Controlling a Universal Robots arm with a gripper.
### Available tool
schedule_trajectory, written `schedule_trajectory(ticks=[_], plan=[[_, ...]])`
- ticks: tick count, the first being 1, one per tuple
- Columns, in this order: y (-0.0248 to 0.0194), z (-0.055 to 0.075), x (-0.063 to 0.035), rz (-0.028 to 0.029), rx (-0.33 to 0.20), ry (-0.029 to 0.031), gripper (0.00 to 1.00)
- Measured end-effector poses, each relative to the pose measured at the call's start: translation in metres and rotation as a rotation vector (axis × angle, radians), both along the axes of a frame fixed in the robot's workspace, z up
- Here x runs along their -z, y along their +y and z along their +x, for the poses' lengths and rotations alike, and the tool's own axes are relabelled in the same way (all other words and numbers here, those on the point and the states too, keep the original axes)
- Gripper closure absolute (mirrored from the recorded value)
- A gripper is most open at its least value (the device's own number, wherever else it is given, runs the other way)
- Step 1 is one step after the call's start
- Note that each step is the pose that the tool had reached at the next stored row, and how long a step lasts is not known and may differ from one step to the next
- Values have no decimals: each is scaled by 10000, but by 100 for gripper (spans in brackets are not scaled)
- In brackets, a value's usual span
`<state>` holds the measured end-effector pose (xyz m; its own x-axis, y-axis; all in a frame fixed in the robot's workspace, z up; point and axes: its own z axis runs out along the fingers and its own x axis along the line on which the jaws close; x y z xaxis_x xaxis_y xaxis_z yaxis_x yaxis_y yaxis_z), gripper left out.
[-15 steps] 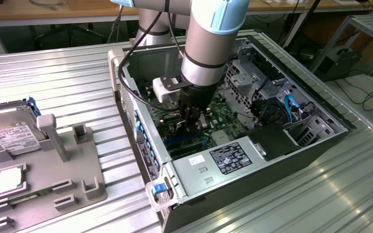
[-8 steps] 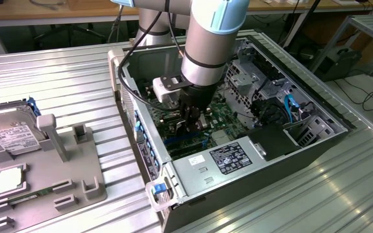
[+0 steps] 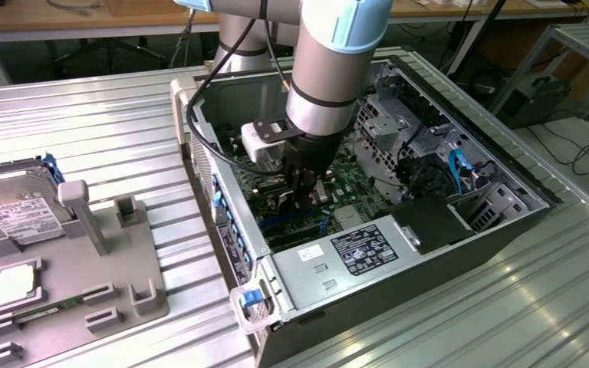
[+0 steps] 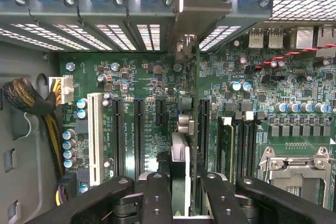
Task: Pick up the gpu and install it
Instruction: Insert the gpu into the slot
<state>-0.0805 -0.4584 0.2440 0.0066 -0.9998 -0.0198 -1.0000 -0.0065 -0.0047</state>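
**GPU at the motherboard**

I log the gripper (image 4: 178, 195) inside the computer case (image 3: 524, 192), fingers (image 4: 157, 192) part closed and clamping the gpu (image 4: 180, 166) edge-on, upright over the motherboard (image 4: 157, 85), between its black slots, bracket end nearest the rear wall.

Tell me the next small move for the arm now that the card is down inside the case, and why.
Probably a short, straight push down. In the wrist view the gripper is shut on the gpu, held edge-on over the motherboard, with its bracket end reaching the rear slot openings. It seems lined up between the black slots, but whether its edge is seated cannot be told.
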Motion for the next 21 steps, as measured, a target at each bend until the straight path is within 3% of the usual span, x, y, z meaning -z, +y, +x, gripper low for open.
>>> schedule_trajectory(ticks=[10,17,21], plan=[[14,0,85,13,0,-1,73],[14,-1,87,11,0,0,73],[11,-70,150,-11,-11,-3,73]])
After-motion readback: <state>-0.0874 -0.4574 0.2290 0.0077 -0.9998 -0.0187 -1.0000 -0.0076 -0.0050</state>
